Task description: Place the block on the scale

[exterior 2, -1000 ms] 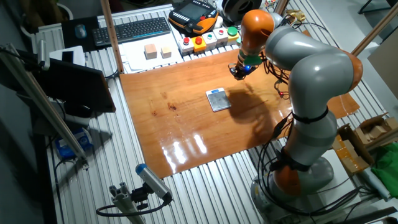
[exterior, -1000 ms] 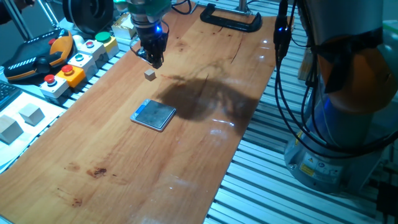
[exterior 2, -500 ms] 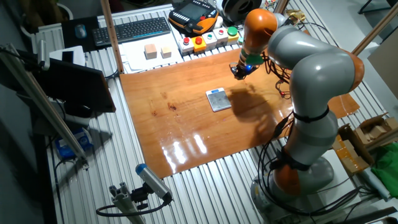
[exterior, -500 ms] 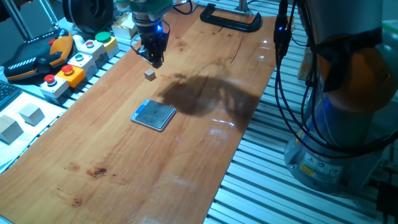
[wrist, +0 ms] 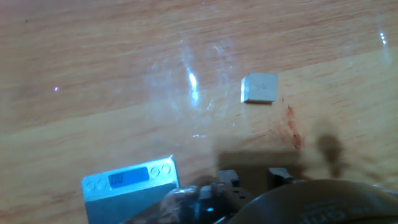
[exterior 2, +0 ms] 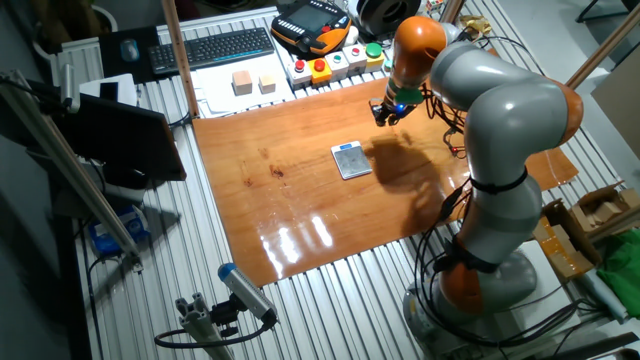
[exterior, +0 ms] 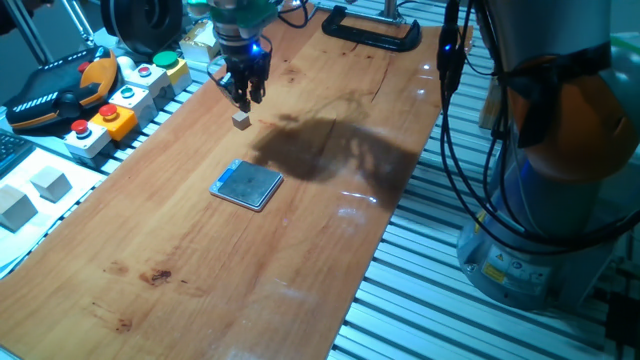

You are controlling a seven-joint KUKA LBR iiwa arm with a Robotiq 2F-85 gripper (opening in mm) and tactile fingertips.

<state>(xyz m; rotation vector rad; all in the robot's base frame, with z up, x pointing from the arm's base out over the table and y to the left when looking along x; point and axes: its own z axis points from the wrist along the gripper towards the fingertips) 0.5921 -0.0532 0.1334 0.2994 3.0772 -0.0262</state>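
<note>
**Reach for block, not yet gripped**

Hand point(exterior: 243, 97) above and just behind tiny grey-beige cube block point(exterior: 240, 120), empty; finger spread: slightly open. Best centred over cube, lowered straight, closed on 2 flat sides. Block loose on wooden desk point(exterior: 180, 240), apart from thin square blue-grey metallic scale point(exterior: 247, 185). Pale matte faces, crisp edges.

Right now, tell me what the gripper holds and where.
Nothing. The gripper hangs above the table, open and empty; the block lies loose below it.
</note>
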